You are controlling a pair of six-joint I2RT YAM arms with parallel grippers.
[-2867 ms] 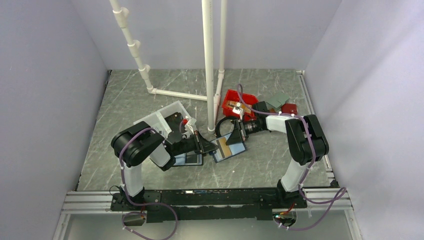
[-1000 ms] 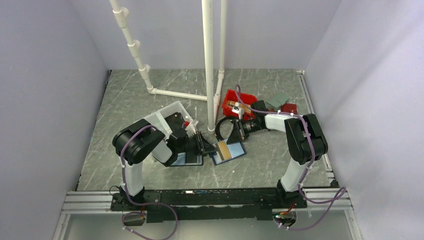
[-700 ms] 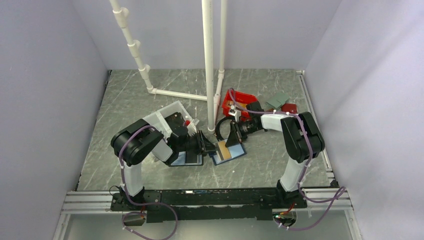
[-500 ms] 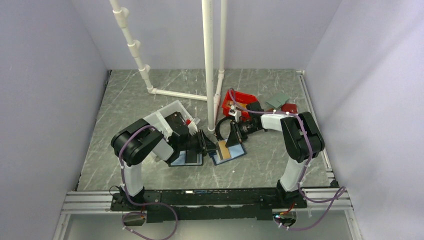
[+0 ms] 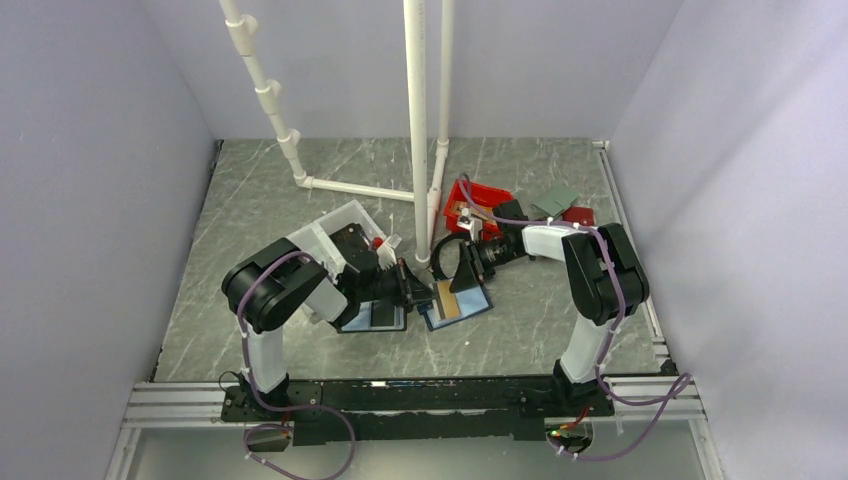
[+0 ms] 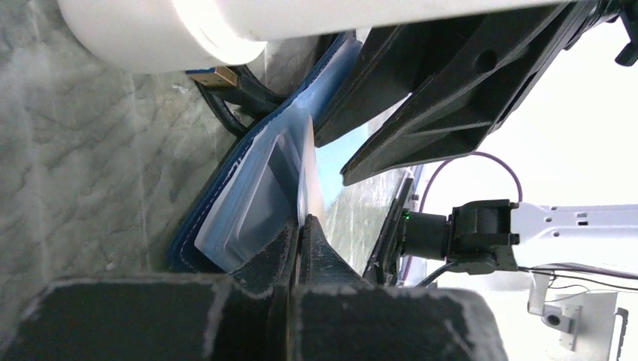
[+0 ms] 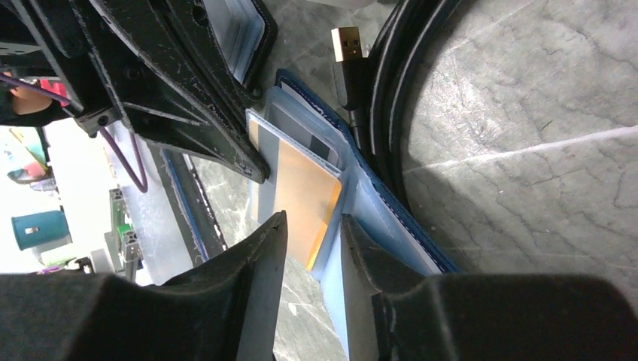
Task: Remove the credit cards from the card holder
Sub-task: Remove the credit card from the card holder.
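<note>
The card holder [image 5: 480,297] lies open at mid-table, navy outside and light blue inside [image 7: 391,226]. A gold-orange credit card [image 5: 452,301] sticks out of its pocket [image 7: 301,188]. My left gripper [image 5: 424,293] comes in from the left and is shut [image 6: 302,219]. In the left wrist view the card's thin pale edge [image 6: 310,169] runs into its closed tips. My right gripper [image 5: 462,282] hangs over the holder's far side, open [image 7: 314,218]. One right finger sits over the light-blue panel, and the card's lower corner shows in the gap.
A black cable with a USB plug [image 7: 347,41] curls just behind the holder. A black-edged folio [image 5: 380,318] lies to the left under my left arm, beside a clear plastic box [image 5: 330,232]. White pipes [image 5: 417,130] and a red bin [image 5: 480,200] stand behind.
The right gripper's jaws have spread apart over the holder. The left gripper opened briefly and has shut again at the card's edge. The holder lies flatter than it did earlier.
</note>
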